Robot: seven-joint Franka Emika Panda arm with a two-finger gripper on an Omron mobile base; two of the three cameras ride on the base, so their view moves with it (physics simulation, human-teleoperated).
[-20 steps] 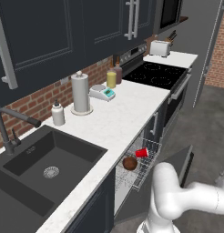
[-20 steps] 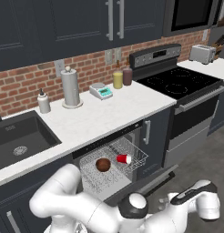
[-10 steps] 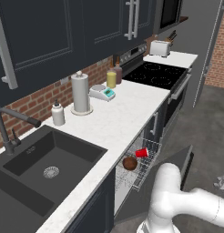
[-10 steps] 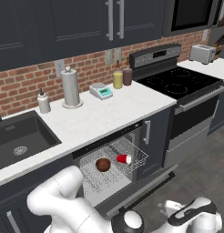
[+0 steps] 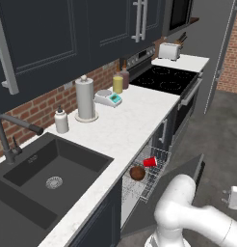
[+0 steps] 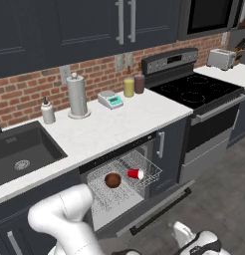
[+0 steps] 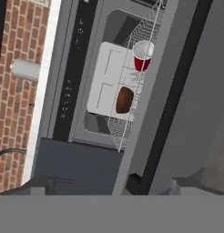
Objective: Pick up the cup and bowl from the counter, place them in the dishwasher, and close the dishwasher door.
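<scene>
The red cup lies on its side in the pulled-out wire rack of the dishwasher. The dark brown bowl sits beside it in the same rack. Both also show in the hand view, cup and bowl. The dishwasher door hangs lowered in front of the rack. My gripper is open and empty, low near the floor beyond the door's outer edge. Its white hand sits at the bottom of the right base view.
The white counter carries a paper towel roll, a soap bottle, a small scale, a yellow bottle and a brown one. The black sink lies left; the stove stands right.
The arm has sunk lower, carrying the hand down toward the floor in front of the door. Cup, bowl, rack and door have not moved. The jaws stay open.
</scene>
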